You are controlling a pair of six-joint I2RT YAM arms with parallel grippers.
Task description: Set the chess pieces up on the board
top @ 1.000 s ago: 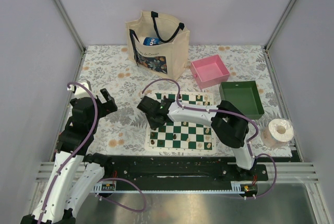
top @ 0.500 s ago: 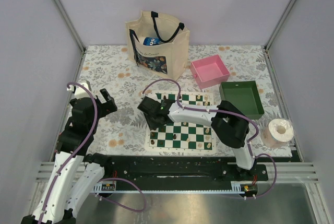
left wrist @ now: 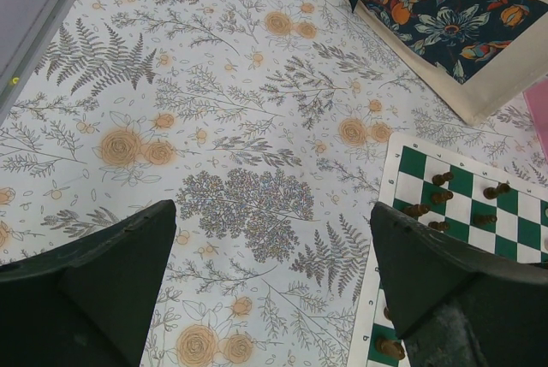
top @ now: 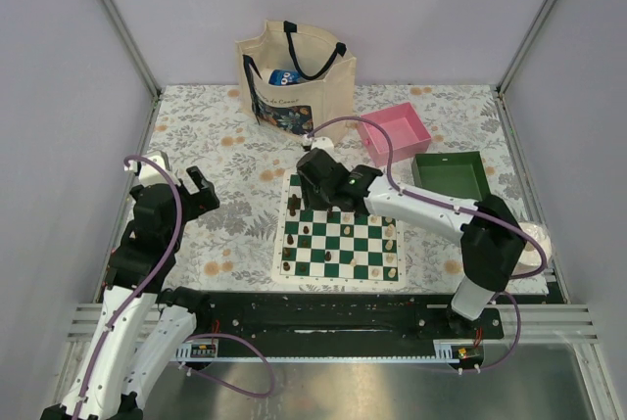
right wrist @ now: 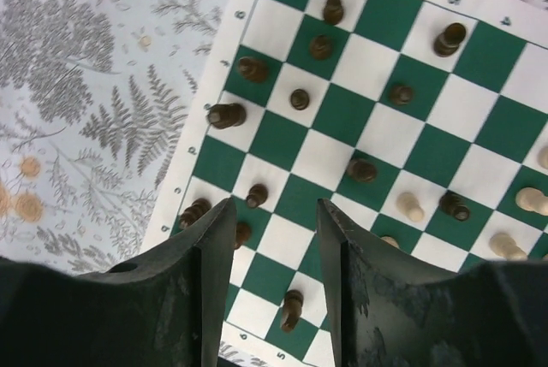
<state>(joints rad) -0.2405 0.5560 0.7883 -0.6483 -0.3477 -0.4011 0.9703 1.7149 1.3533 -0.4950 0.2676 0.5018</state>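
The board (top: 358, 244) lies flat at the centre near edge, green and white checks with a white border. Dark chess pieces (top: 292, 210) stand scattered over its left half, and cream ones (top: 392, 268) sit near its front right. My right gripper (top: 323, 190) hovers over the board's far left part. In the right wrist view its jaws (right wrist: 274, 204) are open over bare squares, nothing between them, with dark pieces (right wrist: 226, 115) ahead and cream pieces (right wrist: 411, 206) to the right. My left gripper (top: 196, 190) hangs wide open over the floral cloth, left of the board (left wrist: 514, 204).
A cream tote bag (top: 294, 77) stands at the back. A pink tray (top: 394, 133) and a green tray (top: 454, 183) sit at the right. A paper roll (top: 537, 236) peeks out behind the right arm's elbow. Metal frame posts edge the table.
My right arm has swung from the board's left edge up to its far left part, and its jaws have opened wider. The left arm has not moved.
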